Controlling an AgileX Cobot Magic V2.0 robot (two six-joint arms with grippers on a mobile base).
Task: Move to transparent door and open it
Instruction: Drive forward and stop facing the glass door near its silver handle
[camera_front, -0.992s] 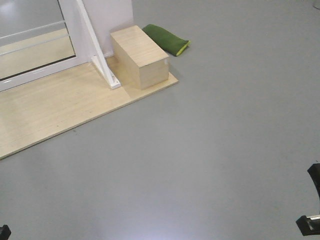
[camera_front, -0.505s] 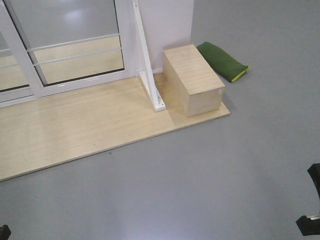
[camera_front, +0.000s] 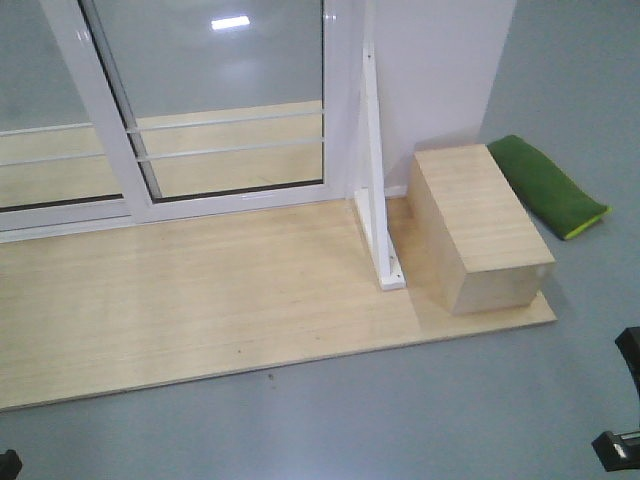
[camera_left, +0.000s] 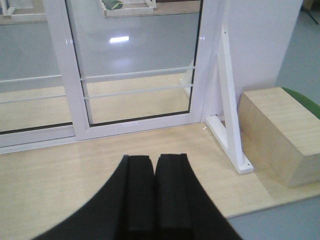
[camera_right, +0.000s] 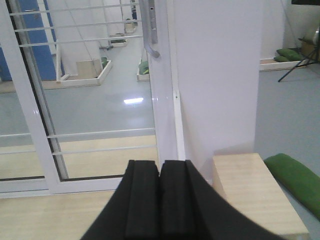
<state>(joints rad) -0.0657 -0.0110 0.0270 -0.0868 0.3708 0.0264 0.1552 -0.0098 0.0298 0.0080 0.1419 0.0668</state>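
The transparent door (camera_front: 225, 90) is the right-hand glass panel in a glossy white frame, crossed low down by two thin white bars. It shows in the left wrist view (camera_left: 135, 50) and in the right wrist view (camera_right: 95, 85). Its curved silver-grey handle (camera_right: 152, 30) sits high on the right stile, only in the right wrist view. My left gripper (camera_left: 154, 159) is shut and empty, held over the wooden platform short of the door. My right gripper (camera_right: 160, 164) is also shut and empty, pointing at the door's right stile from a distance.
A pale wooden platform (camera_front: 200, 300) lies before the door on the grey floor (camera_front: 400, 420). A slanted white brace post (camera_front: 378, 170) stands right of the door beside a white wall panel (camera_front: 440, 70). A wooden box (camera_front: 480, 225), a green cushion (camera_front: 548, 185), a second glass panel (camera_front: 40, 100).
The front view has swung toward the door: door, platform, box and cushion slid right and down in frame, and more glass shows. The arm parts at the bottom corners kept their places.
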